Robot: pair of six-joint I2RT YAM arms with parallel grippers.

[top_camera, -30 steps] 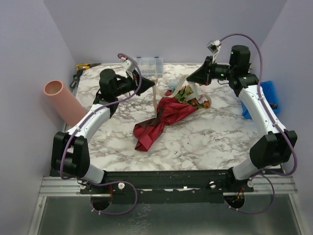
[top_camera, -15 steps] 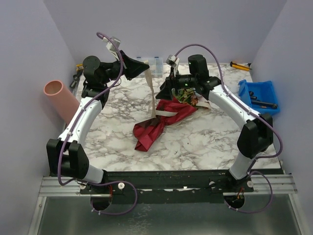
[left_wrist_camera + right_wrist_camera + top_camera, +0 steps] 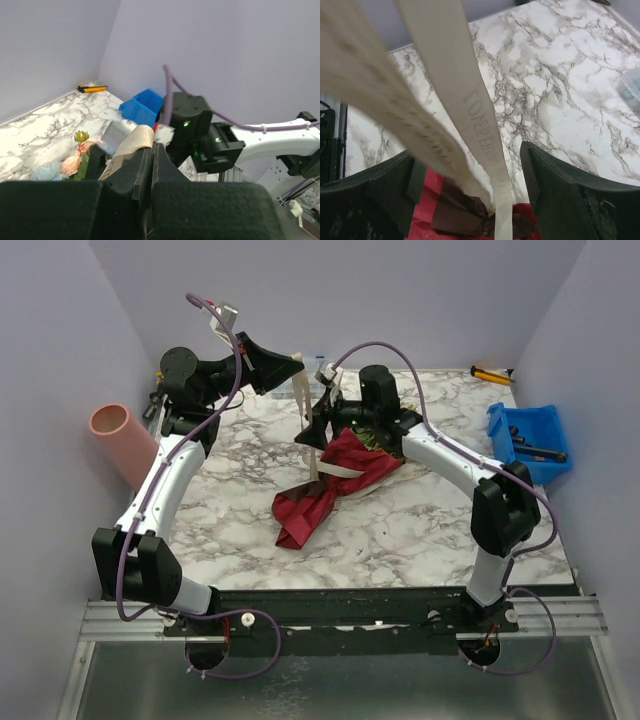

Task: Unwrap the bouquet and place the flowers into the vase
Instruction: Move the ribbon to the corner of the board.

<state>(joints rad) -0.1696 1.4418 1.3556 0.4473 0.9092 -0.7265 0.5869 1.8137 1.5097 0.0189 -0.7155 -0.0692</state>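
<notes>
The left pincer (image 3: 291,363) is raised over the bench (image 3: 400,540) at about 11 o'clock, pressed together on the beige ribbon (image 3: 306,430). In the left wrist view its fingers (image 3: 142,165) meet with the ribbon end sticking up between them. From that grip the ribbon hangs down to the bouquet (image 3: 335,480), which lies near the middle of the bench in its dark maroon sheet. The flowers (image 3: 378,438) point toward 1 o'clock and the sheet's loose tail toward 7 o'clock.

The right pincer (image 3: 309,434) is held well above the bench at the bouquet's 11 o'clock side, right at the ribbon. Its fingers (image 3: 560,195) are spread, and two ribbon strands run between them without being clamped, the maroon sheet showing below.

The vase (image 3: 124,443) stands at the bench's 9 o'clock edge, well apart from the bouquet. A blue bin (image 3: 524,440) sits at 3 o'clock.
</notes>
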